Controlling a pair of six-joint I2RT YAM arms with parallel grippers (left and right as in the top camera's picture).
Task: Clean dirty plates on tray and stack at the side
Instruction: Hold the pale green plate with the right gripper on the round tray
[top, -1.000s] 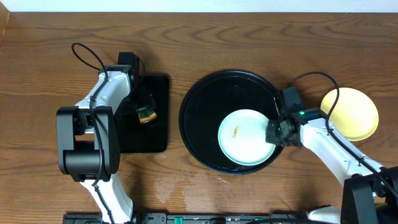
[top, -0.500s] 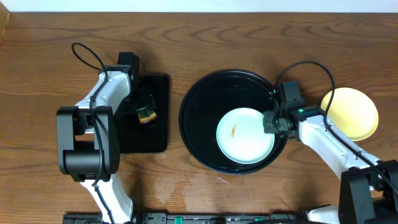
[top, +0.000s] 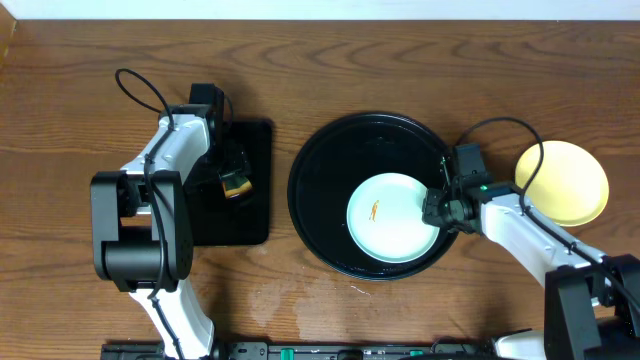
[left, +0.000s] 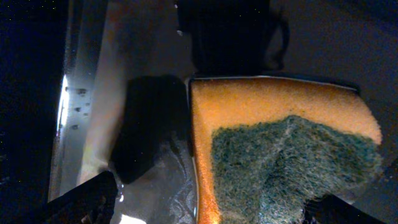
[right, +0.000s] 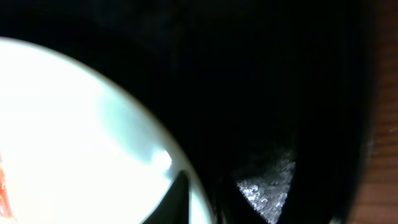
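The mint-green plate at the right gripper is pale, with a small orange smear. The round tray beneath it is glossy black. On that gripper's outer side, the yellow plate is pale. Under the left gripper, the sponge is orange with a mottled dark green scouring face, on a black rectangular tray. The table is brown wood grain.

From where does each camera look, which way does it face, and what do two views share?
Overhead: above the table, facing straight down; shows left arm, right arm, round black tray, yellow plate.
Left wrist: on the left arm, facing down, close to the sponge; a dark finger on each side.
Right wrist: on the right arm, close to the mint plate rim; own body too dark to tell.
Shared: overhead and right wrist both show the mint plate.
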